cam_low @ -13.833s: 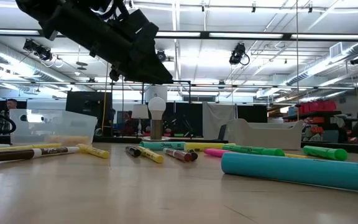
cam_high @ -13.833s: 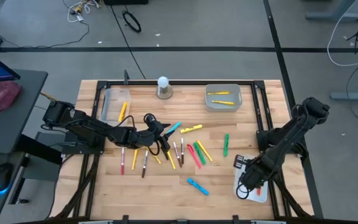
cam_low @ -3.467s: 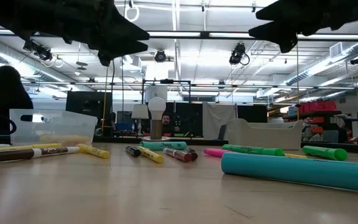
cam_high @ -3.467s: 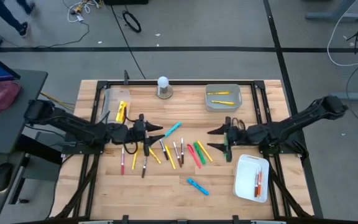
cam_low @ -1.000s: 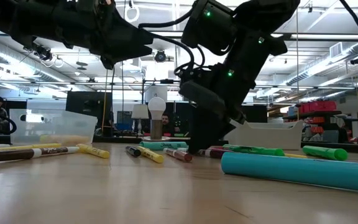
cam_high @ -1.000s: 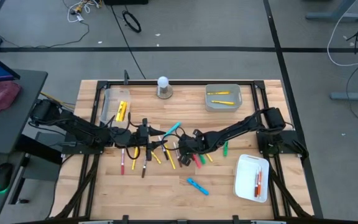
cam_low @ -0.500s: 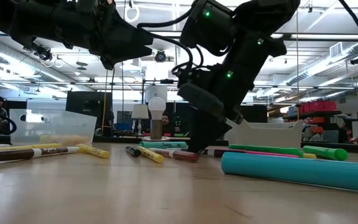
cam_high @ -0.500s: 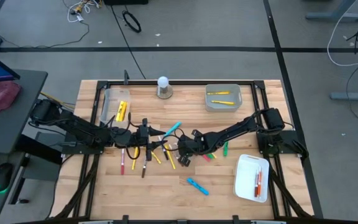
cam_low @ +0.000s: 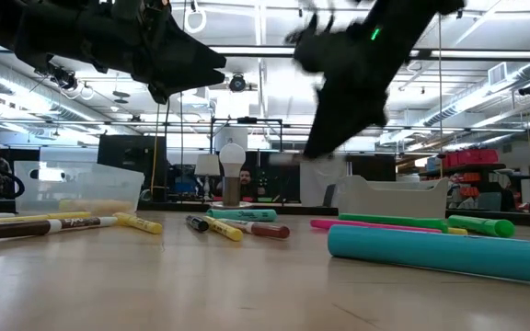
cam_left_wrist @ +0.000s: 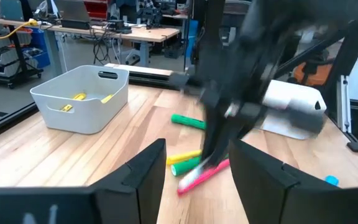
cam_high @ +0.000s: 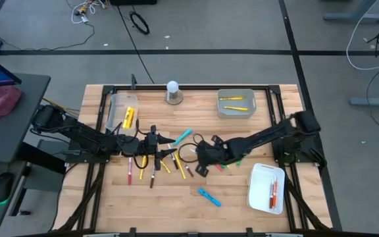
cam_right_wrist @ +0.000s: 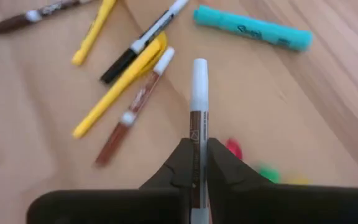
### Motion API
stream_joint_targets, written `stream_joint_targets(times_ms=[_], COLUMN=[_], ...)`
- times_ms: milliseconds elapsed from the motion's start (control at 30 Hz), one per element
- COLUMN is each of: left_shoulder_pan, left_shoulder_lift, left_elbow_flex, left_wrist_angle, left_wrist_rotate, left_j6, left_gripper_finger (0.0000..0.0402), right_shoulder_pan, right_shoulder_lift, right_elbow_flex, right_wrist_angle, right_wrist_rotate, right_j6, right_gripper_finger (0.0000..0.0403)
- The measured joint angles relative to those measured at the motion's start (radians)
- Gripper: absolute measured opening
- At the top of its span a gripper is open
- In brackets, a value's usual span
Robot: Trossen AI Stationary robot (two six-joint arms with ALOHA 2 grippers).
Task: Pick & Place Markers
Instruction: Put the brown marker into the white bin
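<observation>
The right gripper [cam_right_wrist: 196,163] hangs over the middle of the surface [cam_high: 176,191], its fingers closed on a brown marker with a white cap [cam_right_wrist: 198,106], which sticks out forward from between them and appears clear of the wood. In the high view this gripper [cam_high: 201,160] sits just beside the loose cluster of markers [cam_high: 170,158].

The left gripper [cam_high: 155,139] hovers near the other side of the same cluster with its fingers apart and nothing between them; the left wrist view shows the gap between those fingers [cam_left_wrist: 143,168] empty.

As for progress, the job looks partly done. The grey bin [cam_high: 236,103] at the far side holds a couple of yellow markers, the clear tray [cam_high: 115,112] on the left has yellow ones, and the white tray [cam_high: 266,189] near the right arm holds a red one and a darker one. Many markers are left on the surface: yellow, brown, green and pink ones in the centre, plus a light blue marker [cam_high: 209,197] lying apart nearer the front edge. By this judgement, most of the sorting remains.
</observation>
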Motion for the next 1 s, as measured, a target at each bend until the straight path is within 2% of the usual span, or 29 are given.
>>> stream_joint_targets(times_ms=[133,267,433,600,700,767,1000], left_shoulder_pan=[0.0,0.0,0.0,0.0,0.0,0.0,0.0], left_shoulder_lift=[0.0,0.0,0.0,0.0,0.0,0.0,0.0], left_elbow_flex=[0.0,0.0,0.0,0.0,0.0,0.0,0.0], left_wrist_angle=[-0.013,-0.024,-0.022,-0.025,-0.025,-0.026,-0.026], left_wrist_rotate=[0.0,0.0,0.0,0.0,0.0,0.0,0.0], left_j6=[0.0,0.0,0.0,0.0,0.0,0.0,0.0], left_gripper_finger=[0.0181,0.0181,0.0181,0.0181,0.0181,0.0181,0.0181], right_shoulder_pan=[0.076,0.185,0.369,0.558,0.614,0.625,0.584], right_shoulder_lift=[-0.11,-0.226,-0.314,-0.325,-0.323,-0.323,-0.344], right_elbow_flex=[0.001,0.002,0.002,0.001,-0.04,-0.083,-0.322], right_wrist_angle=[-0.195,-0.381,-0.569,-0.683,-0.685,-0.665,-0.421], right_wrist_rotate=[-0.003,-0.053,-0.19,-0.38,-0.477,-0.498,-0.523], right_j6=[0.133,0.372,0.75,1.184,1.386,1.45,1.468], right_gripper_finger=[0.0015,0.0015,0.0016,0.0016,0.0017,0.0017,0.0029])
